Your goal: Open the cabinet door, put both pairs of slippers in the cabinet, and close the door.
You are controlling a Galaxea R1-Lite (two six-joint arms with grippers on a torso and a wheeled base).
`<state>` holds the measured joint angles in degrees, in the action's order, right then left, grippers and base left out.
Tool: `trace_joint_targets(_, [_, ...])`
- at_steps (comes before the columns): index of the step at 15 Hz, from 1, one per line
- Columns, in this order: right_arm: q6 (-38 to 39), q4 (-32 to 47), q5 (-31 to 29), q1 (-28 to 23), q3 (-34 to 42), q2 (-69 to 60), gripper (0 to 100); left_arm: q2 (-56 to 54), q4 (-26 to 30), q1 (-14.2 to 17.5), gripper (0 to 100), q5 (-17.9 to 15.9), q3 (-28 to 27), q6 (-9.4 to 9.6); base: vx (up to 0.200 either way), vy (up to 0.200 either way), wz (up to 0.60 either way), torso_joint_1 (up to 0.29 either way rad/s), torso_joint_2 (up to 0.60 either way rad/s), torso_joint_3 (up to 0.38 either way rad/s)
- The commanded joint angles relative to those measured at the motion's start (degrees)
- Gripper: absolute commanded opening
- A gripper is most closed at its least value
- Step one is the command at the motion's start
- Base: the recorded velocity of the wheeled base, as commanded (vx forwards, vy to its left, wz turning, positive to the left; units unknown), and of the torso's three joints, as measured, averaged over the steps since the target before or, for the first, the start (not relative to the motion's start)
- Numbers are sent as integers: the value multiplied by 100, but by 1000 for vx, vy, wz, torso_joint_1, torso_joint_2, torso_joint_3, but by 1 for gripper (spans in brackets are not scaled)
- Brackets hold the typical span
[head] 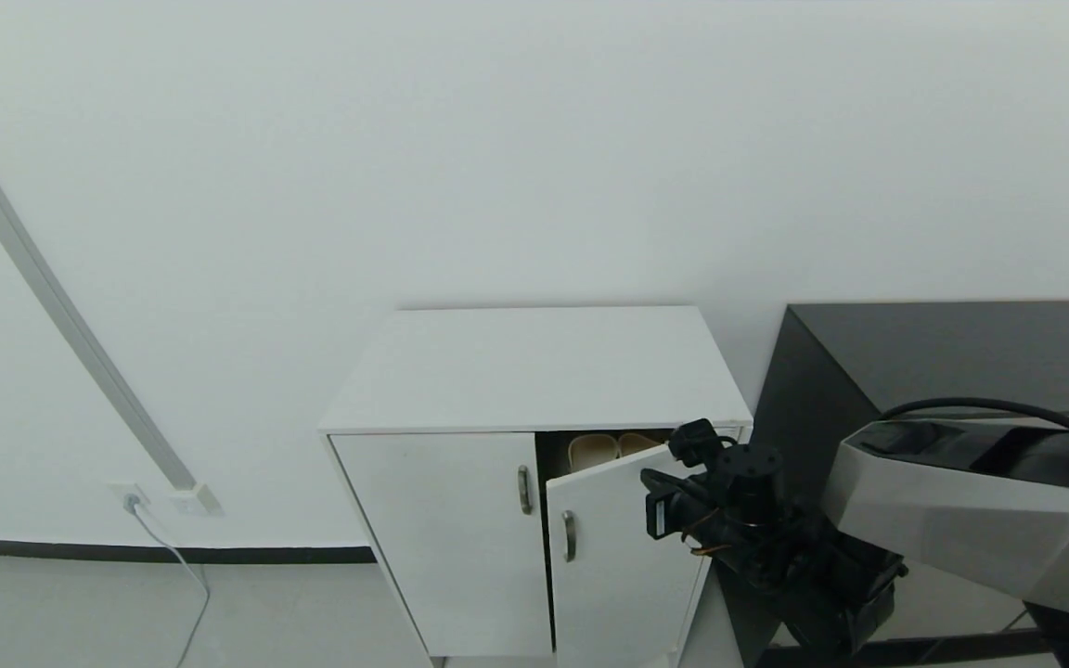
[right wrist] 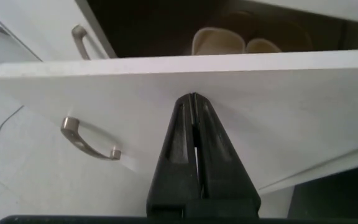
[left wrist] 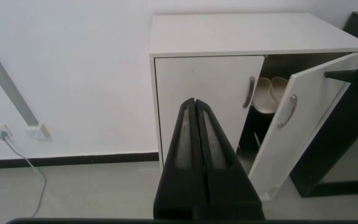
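Cabinet door (head: pixel 609 580) on the right stands partly open. The right gripper (right wrist: pixel 193 99) is at the door's outer face, just under its top edge. Its two fingers are pressed together with nothing between them. Whether the tips actually touch the panel cannot be told. Left of the gripper on the same face is the door's curved metal handle (right wrist: pixel 92 140).

Past the door's top edge, inside the white cabinet (head: pixel 534 371), pale beige slippers (head: pixel 595 451) sit side by side on an upper level. The left door (head: pixel 442 538) is closed flat.

The left gripper (left wrist: pixel 194 104) hangs nearer, well apart from the cabinet and in front of the closed left door. Its fingers are also together and empty.

A dark unit (head: pixel 915 353) stands just beside the cabinet on the right. Far left, low on the white wall, a socket (head: pixel 131 496) has a cable (head: pixel 177 566) hanging from it, below a slanted grey conduit (head: pixel 61 306).
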<state>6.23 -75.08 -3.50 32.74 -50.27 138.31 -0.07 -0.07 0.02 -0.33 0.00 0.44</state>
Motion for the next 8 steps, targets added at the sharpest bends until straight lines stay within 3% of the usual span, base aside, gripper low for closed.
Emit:
trace_joint_targets(1, [1,2,-2,-75,-193,170,0,7,-1,-2,0,-2,0,0,0,0,0,0,0,0])
trace_joint_targets(8, [1,20,-2,-330,-668,460,0,7,-1,-2,0,-2,0,0,0,0,0,0,0,0])
